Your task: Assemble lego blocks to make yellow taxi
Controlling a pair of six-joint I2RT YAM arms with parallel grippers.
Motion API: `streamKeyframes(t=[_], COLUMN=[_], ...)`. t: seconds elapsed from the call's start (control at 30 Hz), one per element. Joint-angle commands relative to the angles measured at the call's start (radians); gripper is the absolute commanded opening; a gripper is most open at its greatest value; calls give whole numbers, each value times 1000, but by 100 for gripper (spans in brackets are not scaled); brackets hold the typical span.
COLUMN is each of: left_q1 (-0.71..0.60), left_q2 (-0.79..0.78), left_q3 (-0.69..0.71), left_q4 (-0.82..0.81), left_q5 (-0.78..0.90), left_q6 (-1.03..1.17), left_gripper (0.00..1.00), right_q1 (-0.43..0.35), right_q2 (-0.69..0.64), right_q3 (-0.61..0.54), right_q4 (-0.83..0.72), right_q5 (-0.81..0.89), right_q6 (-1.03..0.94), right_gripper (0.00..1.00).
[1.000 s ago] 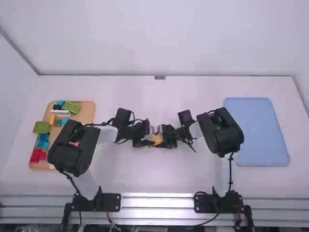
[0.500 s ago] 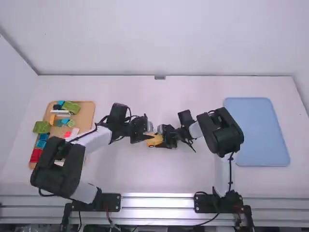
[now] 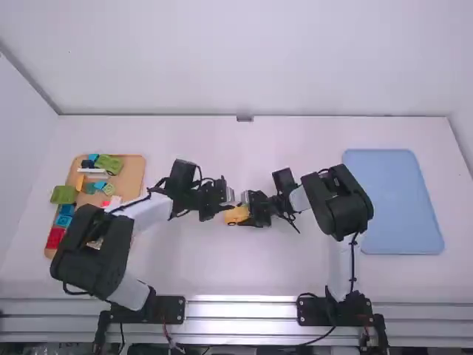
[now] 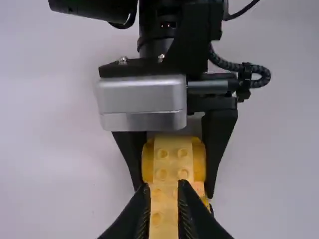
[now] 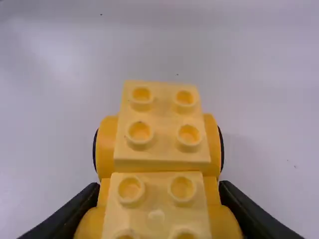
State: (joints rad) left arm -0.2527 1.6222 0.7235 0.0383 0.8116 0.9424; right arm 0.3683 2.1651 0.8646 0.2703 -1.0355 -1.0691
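Near the table's middle in the high view, my right gripper (image 3: 253, 211) holds the yellow block car (image 3: 236, 215). My left gripper (image 3: 224, 206) is at the car's left side. In the left wrist view, the fingers of my left gripper (image 4: 164, 188) stand a little apart, with part of the studded yellow car (image 4: 173, 158) showing between them; nothing seems pinched. The right gripper's black fingers flank the car there. In the right wrist view, my right gripper (image 5: 159, 193) is shut on the sides of the car (image 5: 162, 127), whose stepped yellow top has round studs.
A wooden tray (image 3: 133, 176) at the far left holds several green, blue, red, orange and white blocks, with the left arm's elbow over its near part. At the right lies a blue tray (image 3: 395, 200), close beside the right arm's elbow.
My left gripper has risen slightly at the car, and the left arm's elbow has swung back toward its base, uncovering more of the wooden tray. The right arm has kept still.
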Motion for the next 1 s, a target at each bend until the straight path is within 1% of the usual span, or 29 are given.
streamKeyframes(t=[0.0, 0.03, 0.07, 0.13, 0.4, 0.5, 0.67, 0.97], left_q1=[2, 2, 2, 2, 0, -2, -2, -2], left_q2=[23, 26, 29, 34, 74, 97, 123, 166], left_q3=[-6, -6, -6, -6, -6, -7, -9, -11], left_q4=[-1, 0, 2, 3, 11, 31, 27, 7], left_q5=[11, 10, 10, 10, 19, 19, 60, 37], left_q6=[4, 4, 4, 5, 3, -35, -31, -37], left_gripper=[13, 11, 6, 2, 2, 2, 2, 2], right_q1=[7, 8, 6, 6, 7, 6, 6, 6], right_q2=[21, 21, 21, 21, 21, 21, 21, 21], right_q3=[-13, -13, -13, -13, -13, -13, -13, -13], right_q4=[-21, -21, -21, -21, -21, -21, -21, -21], right_q5=[94, 94, 94, 94, 94, 94, 94, 94], right_q6=[17, 17, 16, 17, 17, 17, 17, 17], right_gripper=[55, 55, 55, 55, 55, 55, 55, 55])
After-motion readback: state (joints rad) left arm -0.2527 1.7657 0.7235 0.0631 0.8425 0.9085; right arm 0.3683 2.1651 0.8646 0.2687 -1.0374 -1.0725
